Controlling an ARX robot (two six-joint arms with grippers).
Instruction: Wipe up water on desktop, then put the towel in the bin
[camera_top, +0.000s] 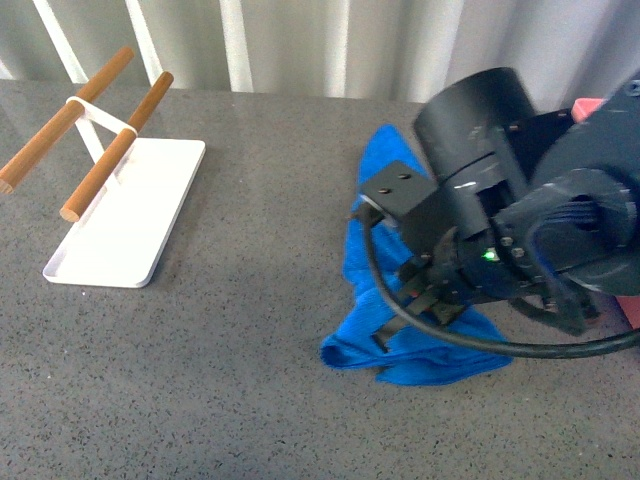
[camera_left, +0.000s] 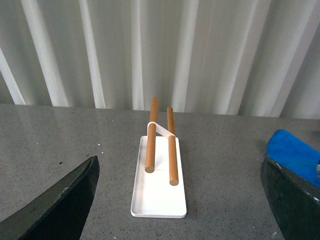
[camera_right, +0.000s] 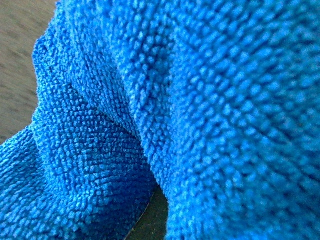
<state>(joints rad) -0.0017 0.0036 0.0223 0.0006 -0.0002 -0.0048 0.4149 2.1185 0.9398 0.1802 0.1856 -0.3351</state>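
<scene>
The blue fuzzy towel (camera_top: 365, 260) lies bunched on the dark grey speckled desktop (camera_top: 240, 330), right of centre. My right gripper (camera_top: 425, 295) is down on it and shut on the towel. The towel (camera_right: 200, 110) fills the right wrist view, with folds and a sliver of desktop (camera_right: 15, 75). The salmon-pink bin (camera_top: 590, 105) shows only as a small corner behind my right arm at the far right. My left gripper (camera_left: 182, 210) is open and empty above the desktop (camera_left: 225, 175), its dark fingers (camera_left: 60, 205) wide apart; a corner of the towel (camera_left: 292, 152) shows beside it.
A flat white tray (camera_top: 125, 215) with two wooden rods (camera_top: 110, 135) stands at the back left; it also shows in the left wrist view (camera_left: 157, 192). A white corrugated wall (camera_top: 300, 40) runs behind the desktop.
</scene>
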